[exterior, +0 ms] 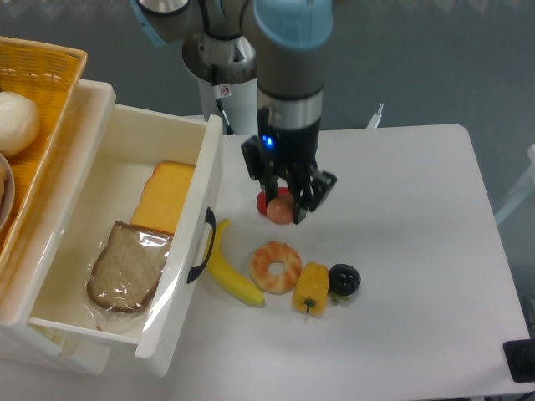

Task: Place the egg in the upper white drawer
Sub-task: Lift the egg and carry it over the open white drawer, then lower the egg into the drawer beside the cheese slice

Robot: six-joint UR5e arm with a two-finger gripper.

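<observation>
The arm runs out of the top edge, so its upper joints are unseen. The gripper hides part of the egg and most of the red pepper behind it. The yellow wicker basket and the white ball are cut by the left edge. The upper white drawer hides its own far end beneath the basket. A dark object at the lower right corner is cut off.
</observation>
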